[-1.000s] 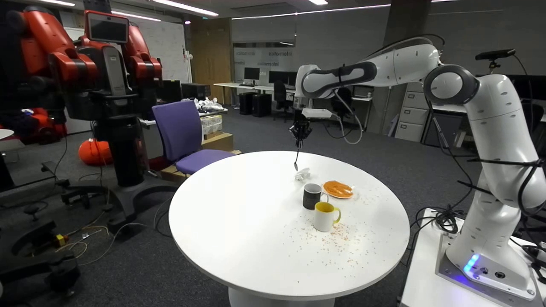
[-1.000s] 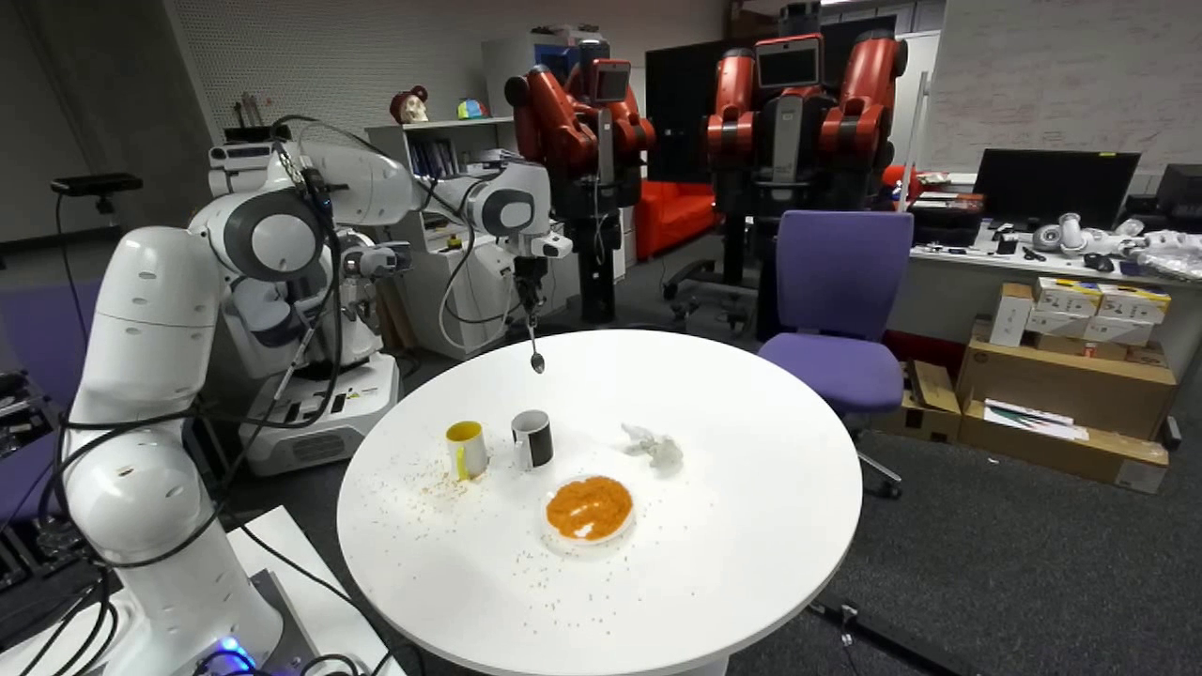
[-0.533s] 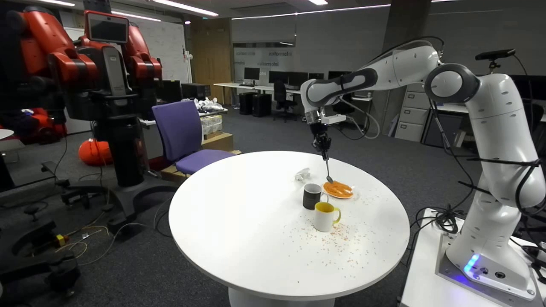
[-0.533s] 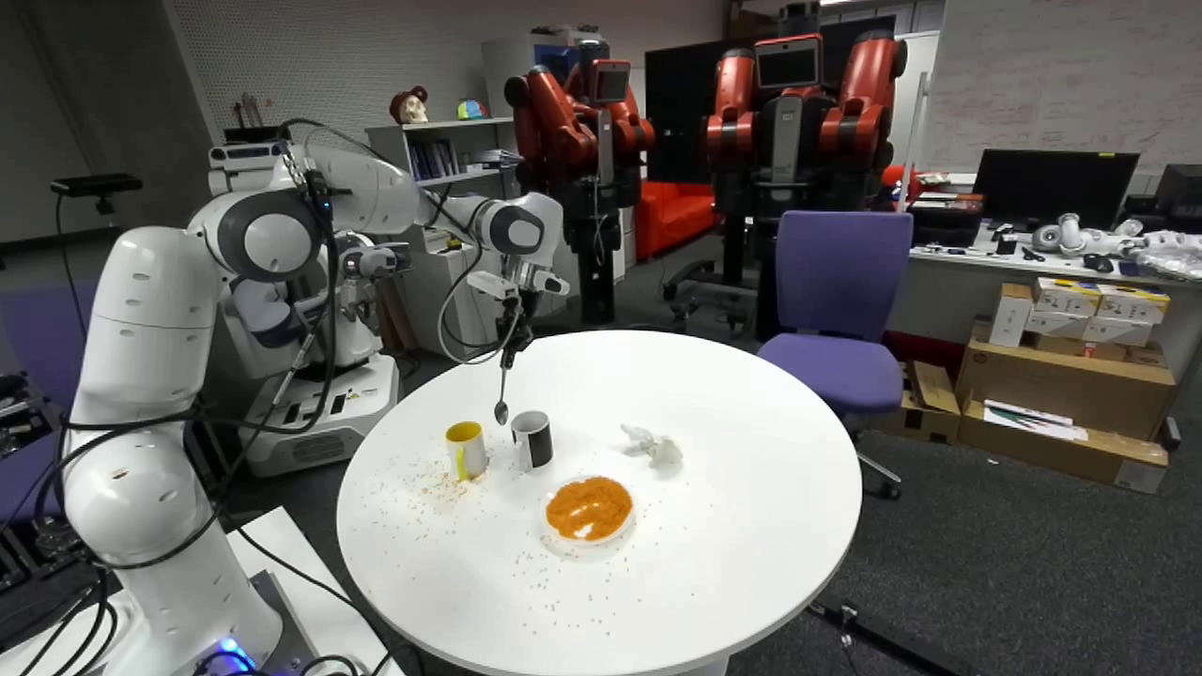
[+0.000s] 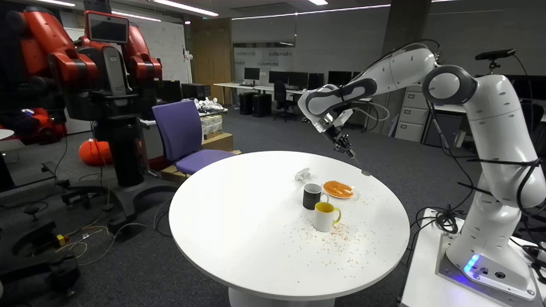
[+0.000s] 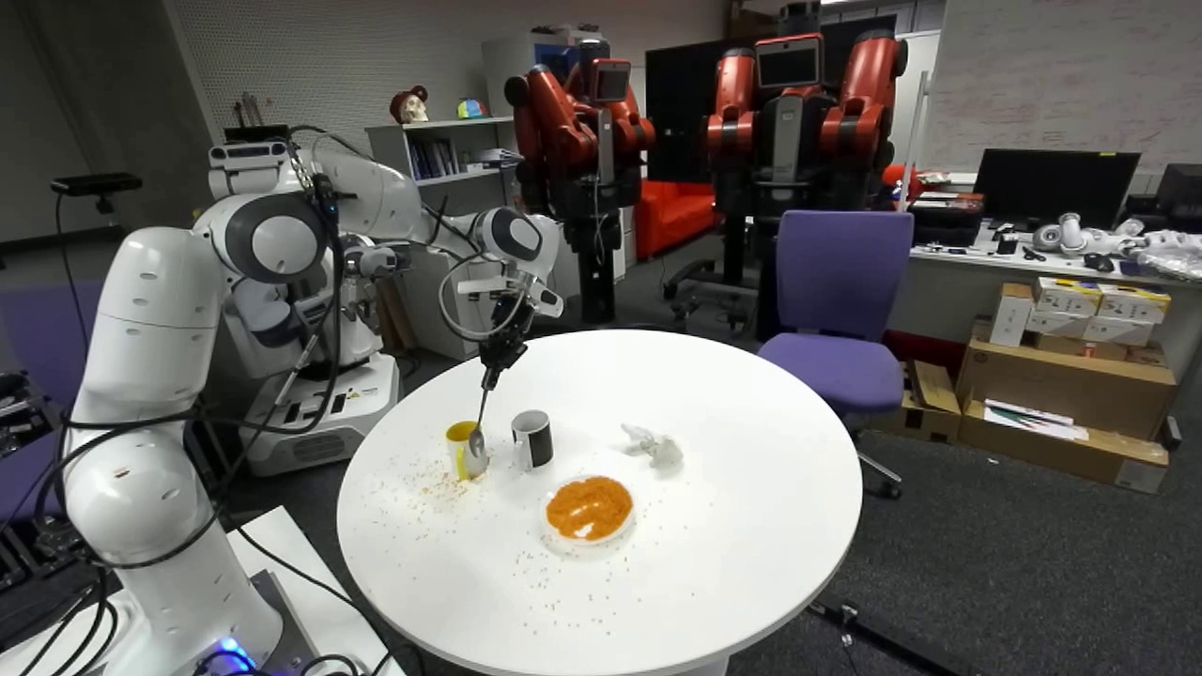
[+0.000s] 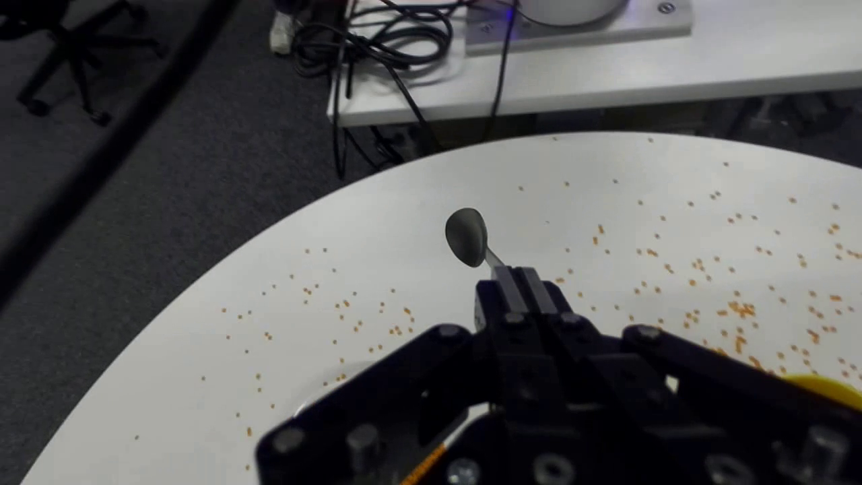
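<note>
In an exterior view, the gripper (image 5: 351, 154) stood narrow, its jaws closed on the handle of a spoon (image 5: 365, 173). The spoon slanted downward, bowl lowest, and showed against the far right edge of the round white surface (image 5: 239, 226). Well in from that edge stood a black-and-grey mug (image 5: 311, 197), with a white mug (image 5: 322, 221) (yellow inside and along its handle) near it and closer to the surface's near edge.

In an exterior view, a plate (image 6: 584, 532) of orange grains (image 6: 601, 500) lay between the surface's middle and its near edge, while a crumpled white wad (image 6: 657, 449) sat to its right, farther from that edge. Past the far right edge stood a purple chair (image 6: 831, 371). Along the line of sight, the spoon's bowl overlapped the side of the white mug.

In the wrist view, the jaws stood almost together, the spoon's handle pinched at their tips and its bowl pointing roughly toward the surface's edge by a metal base plate (image 7: 579, 37). Scattered crumbs (image 7: 743, 310) dotted the surface, part of the plate showed beneath the gripper, and the white mug's yellow rim peeped out at the right.
</note>
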Tool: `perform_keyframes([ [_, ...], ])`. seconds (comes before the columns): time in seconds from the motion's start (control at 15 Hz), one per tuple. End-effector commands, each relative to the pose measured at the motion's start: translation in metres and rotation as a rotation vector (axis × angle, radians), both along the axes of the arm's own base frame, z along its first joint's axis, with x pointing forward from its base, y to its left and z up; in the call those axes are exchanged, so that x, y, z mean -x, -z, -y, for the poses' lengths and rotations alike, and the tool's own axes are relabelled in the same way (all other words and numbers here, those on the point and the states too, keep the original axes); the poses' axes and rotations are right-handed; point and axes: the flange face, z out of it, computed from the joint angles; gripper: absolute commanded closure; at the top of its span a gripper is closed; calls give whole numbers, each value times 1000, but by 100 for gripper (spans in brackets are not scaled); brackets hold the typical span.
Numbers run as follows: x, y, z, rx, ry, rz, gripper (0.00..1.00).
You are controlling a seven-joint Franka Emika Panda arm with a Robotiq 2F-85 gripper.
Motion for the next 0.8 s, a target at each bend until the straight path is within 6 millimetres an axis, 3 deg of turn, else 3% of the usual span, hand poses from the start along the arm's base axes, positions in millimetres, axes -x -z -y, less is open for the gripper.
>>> perform_keyframes([
  [0.0, 11, 12, 16, 63, -132, -134, 100],
  [0.4, 28, 49, 46, 297, -357, -253, 100],
  [0.53, 38, 56, 47, 409, -393, -256, 100],
  [0.73, 52, 51, 35, 524, -405, -189, 100],
])
